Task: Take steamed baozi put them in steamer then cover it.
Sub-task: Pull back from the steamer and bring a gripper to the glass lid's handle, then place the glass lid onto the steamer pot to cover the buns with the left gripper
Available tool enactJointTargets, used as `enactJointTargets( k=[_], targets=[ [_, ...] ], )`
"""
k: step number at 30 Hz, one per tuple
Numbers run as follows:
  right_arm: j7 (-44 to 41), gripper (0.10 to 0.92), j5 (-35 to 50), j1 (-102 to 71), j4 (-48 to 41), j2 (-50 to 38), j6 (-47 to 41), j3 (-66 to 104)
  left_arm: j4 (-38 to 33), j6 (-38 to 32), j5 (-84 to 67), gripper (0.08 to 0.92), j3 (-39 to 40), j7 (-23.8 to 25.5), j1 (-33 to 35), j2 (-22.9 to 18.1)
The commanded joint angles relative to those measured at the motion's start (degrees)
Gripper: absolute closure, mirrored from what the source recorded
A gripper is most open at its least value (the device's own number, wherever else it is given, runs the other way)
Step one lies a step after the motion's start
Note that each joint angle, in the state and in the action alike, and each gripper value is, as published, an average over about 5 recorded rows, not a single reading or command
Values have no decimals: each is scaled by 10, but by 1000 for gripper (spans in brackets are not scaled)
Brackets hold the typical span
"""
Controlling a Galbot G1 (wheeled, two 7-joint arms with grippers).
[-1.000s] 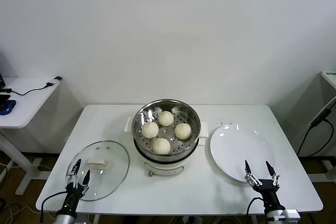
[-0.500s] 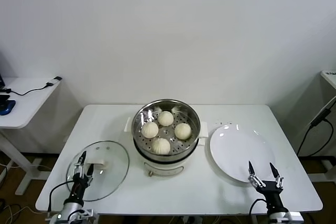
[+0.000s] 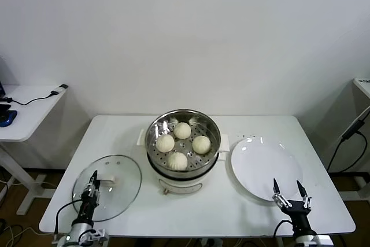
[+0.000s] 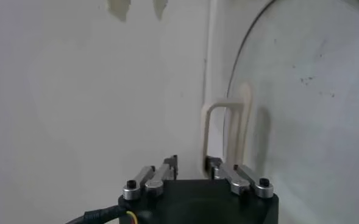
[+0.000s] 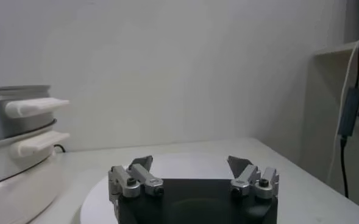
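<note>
Several cream-white steamed baozi (image 3: pixel 182 131) lie on the perforated tray inside the steel steamer (image 3: pixel 155 153) at the table's middle; it is uncovered. The clear glass lid (image 3: pixel 124 177) lies flat to its left, its white handle (image 3: pixel 107 181) pointing up. My left gripper (image 3: pixel 95 182) hangs over the lid's near-left part, at the handle. In the left wrist view the left gripper (image 4: pixel 191 163) has its jaws drawn close, the lid handle's bar in the gap between them. My right gripper (image 3: pixel 287 184) stands wide open and empty at the white plate's near edge.
The bare white plate (image 3: pixel 263 166) lies right of the steamer. The right wrist view has the steamer's side handles (image 5: pixel 36 108) close by at the left and the plate (image 5: pixel 97 192) under the open right gripper (image 5: pixel 191 161). A side table (image 3: pixel 26 111) with cables stands far left.
My left gripper moved forward over the lid toward its handle and its jaws narrowed from wide open to a small gap. The right gripper barely moved and stayed open.
</note>
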Motion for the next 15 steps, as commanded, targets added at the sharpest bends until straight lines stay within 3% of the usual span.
enactJointTargets(
  k=[1,8,15],
  targets=[
    [-1,203,-1,-1,3,1,1,1,-4,8,2,692,-5,-4,-1,-4],
    [1,203,0,-3,10,1,1,5,-74,22,-34,857,-23,24,14,8],
    [6,203,-3,-8,23,0,-2,6,-199,72,-132,862,-54,133,20,77]
  ],
)
